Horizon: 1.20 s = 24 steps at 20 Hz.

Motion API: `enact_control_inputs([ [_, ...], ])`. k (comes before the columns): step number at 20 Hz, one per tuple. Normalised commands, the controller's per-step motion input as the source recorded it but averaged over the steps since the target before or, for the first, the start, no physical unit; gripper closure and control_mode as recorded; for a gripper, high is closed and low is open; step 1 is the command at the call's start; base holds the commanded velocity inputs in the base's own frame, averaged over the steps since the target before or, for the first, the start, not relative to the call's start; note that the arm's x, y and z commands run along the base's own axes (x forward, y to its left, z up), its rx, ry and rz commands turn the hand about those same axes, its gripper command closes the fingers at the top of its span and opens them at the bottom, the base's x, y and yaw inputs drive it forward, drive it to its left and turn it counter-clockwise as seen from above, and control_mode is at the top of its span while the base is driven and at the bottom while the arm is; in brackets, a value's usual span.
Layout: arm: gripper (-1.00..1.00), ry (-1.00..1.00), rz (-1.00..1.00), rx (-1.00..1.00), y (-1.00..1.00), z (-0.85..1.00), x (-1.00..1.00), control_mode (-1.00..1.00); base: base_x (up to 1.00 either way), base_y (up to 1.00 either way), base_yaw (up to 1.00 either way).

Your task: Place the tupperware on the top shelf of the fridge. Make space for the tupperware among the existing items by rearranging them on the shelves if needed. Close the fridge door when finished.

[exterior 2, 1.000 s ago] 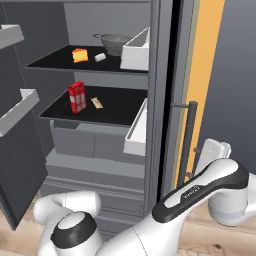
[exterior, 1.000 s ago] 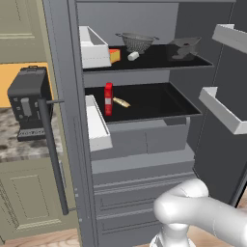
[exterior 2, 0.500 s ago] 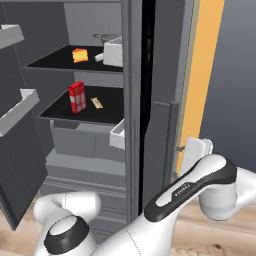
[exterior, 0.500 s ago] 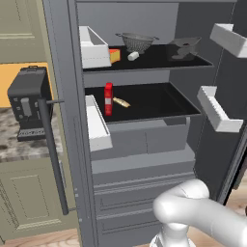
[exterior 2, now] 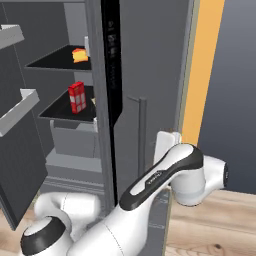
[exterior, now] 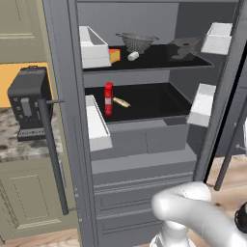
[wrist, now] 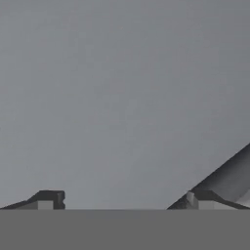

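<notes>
Fridge [exterior: 140, 154] as landmark, left to right. Left of it: black coffee machine [exterior: 28, 99] on a speckled counter [exterior: 14, 144], beige cabinet [exterior: 29, 207] under that. Left door [exterior: 65, 96] stands open, its bar handle [exterior: 52, 154] facing out, white door bins [exterior: 96, 123] on its inner side.

Top shelf [exterior: 144, 60], left to right: orange cheese wedge [exterior: 114, 55], small white block [exterior: 132, 56], steel mesh colander [exterior: 137, 41] behind the block, then a dark grey item [exterior: 184, 47] near the right end; too murky to say whether it's the tupperware or the bowl, so tupperware location: cannot tell. Lower shelf [exterior: 140, 103]: red box [exterior: 108, 99] upright at the left, tan stick [exterior: 121, 102] lying just beside it on the right. Drawer fronts [exterior: 130, 193] below the shelves.

Right door [exterior 2: 150, 75] is swung most of the way in, partly covering the interior in the right base view; its bins [exterior: 202, 103] sit close to the shelf ends.

Gripper [wrist: 124, 200]: fingertips [wrist: 49, 199] spread wide apart, nothing between them, facing a flat grey door surface up close. Arm link [exterior 2: 165, 175] sits against the right door's outer face beside its handle [exterior 2: 142, 130].
</notes>
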Motion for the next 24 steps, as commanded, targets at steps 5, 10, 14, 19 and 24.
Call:
enact_control_inputs([
  [5, -1.00, 0.00, 0.03, 0.00, 1.00, 0.00, 0.23, -1.00, 0.00, 0.00, 0.00],
  [10, -1.00, 0.00, 0.01, 0.00, 1.00, 0.00, 0.23, -1.00, 0.00, 0.00, 0.00],
  [14, -1.00, -0.13, -0.02, 0.00, 0.85, 0.04, 0.30, -1.00, 0.00, 0.00, 0.00],
  [19, -1.00, -0.19, -0.13, 0.01, 0.42, 0.26, 0.57, -1.00, 0.00, 0.00, 0.00],
  [24, -1.00, -0.08, -0.11, 0.04, 0.01, 0.33, 0.74, -1.00, 0.00, 0.00, 0.00],
])
